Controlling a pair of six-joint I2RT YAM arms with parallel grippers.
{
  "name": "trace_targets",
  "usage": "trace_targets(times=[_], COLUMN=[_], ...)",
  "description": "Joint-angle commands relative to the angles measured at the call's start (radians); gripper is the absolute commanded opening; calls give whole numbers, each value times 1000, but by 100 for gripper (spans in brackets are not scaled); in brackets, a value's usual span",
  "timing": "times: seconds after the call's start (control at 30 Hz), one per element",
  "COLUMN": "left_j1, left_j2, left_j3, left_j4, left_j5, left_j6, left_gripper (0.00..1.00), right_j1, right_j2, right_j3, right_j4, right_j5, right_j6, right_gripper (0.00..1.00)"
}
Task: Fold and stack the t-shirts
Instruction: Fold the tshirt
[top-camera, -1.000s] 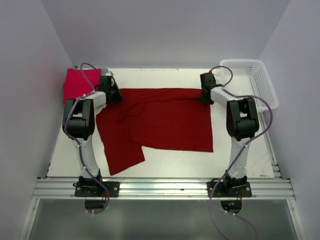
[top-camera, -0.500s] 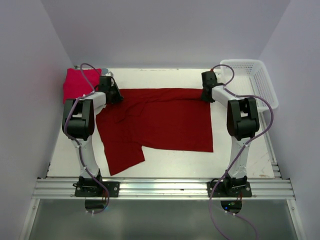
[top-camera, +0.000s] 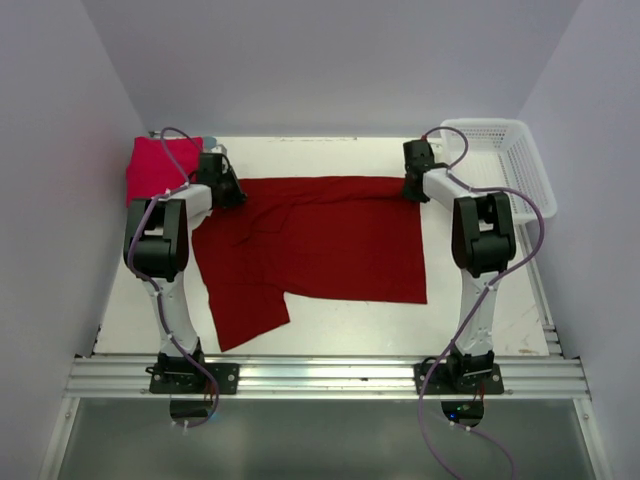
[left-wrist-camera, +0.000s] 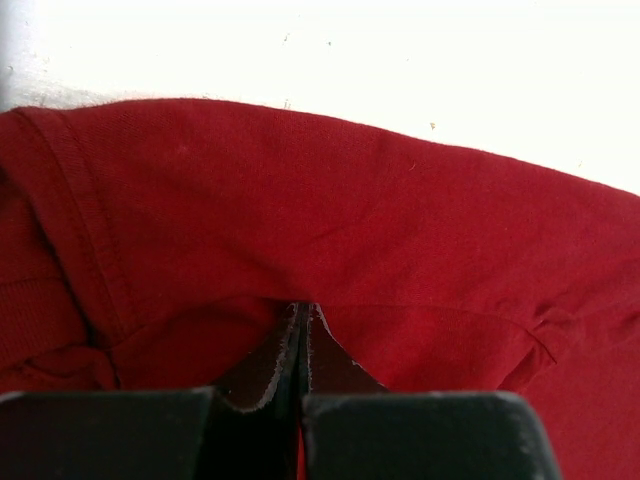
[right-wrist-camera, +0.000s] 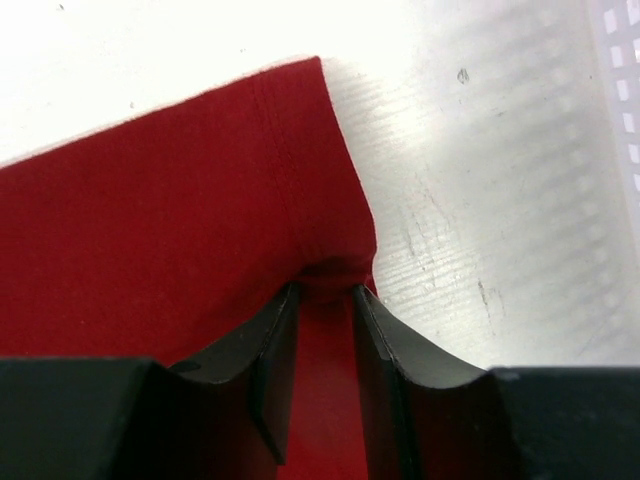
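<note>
Crimson t-shirt (top-camera: 320, 240) is lying spread mid-frame, unfolded; I am clamping its upper edge with left gripper (left-wrist-camera: 303, 312), right gripper (right-wrist-camera: 325, 292) still part open around it. Pinkish-red t-shirt (top-camera: 158, 166) is sitting folded upper left, seemingly done.

**Matched pair in white and black, purple cables trailing**

You've got two identical builds here. The left arm (top-camera: 160, 240) and right arm (top-camera: 485, 235) both have smooth white link tubes, broken up by chunky black joint housings. A thin purple cable (top-camera: 176, 128) trails loosely along each arm, and flat black base plates (top-camera: 193, 378) sit at the foot of each. Up close, your left hand (left-wrist-camera: 303, 310) is a blocky matte-black body with tapering fingers and pale, worn edges at the tips. Your right hand (right-wrist-camera: 325, 290) has the same curved black fingers (right-wrist-camera: 265, 370).
</note>
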Motion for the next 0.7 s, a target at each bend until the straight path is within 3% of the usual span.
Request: trace_targets(times=[0.0,0.27,0.47,0.67], left_j1=[5,5,5,5], left_j2=[0,3,4,6], left_j3=[-35,-38,-38,-38], left_j4=[-80,-75,-78,-81], left_j5=[16,22,22,24], left_j6=[25,23,25,23], left_gripper=[0,0,0,0], right_j1=[-5,-6,-9,-12], right_j2=[21,62,82,19], right_j3=[64,145,144,92], right_j4=[-11,-48,-57,-52], right_j5=[14,20,15,32], right_j6=[-7,-23,-21,-32], right_gripper=[32,25,0,0])
